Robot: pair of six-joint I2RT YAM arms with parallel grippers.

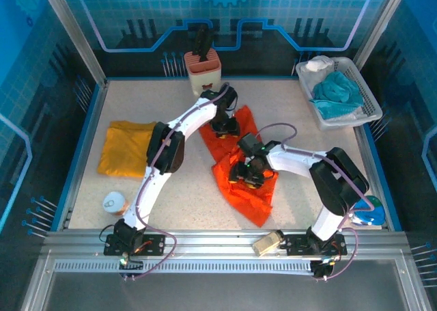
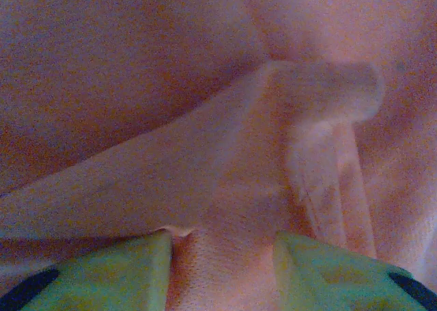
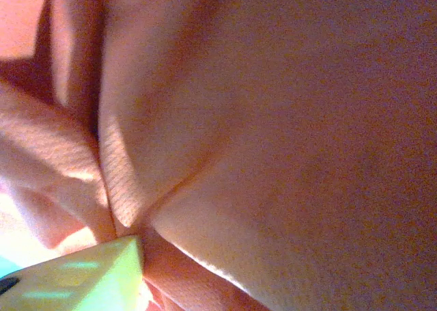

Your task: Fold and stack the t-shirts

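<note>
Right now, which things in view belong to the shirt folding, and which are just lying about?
Job: orange t-shirt, crumpled mid-table; yellow t-shirt, at the left.
Lying about: basket, teal cloth and white cloth in it, tool holder, small jar.

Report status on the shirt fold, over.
Left gripper open astride a fold of the orange t-shirt. Right gripper down on it too, jaws unclear. Mustard t-shirt folded, left side. Nothing blocking.
</note>
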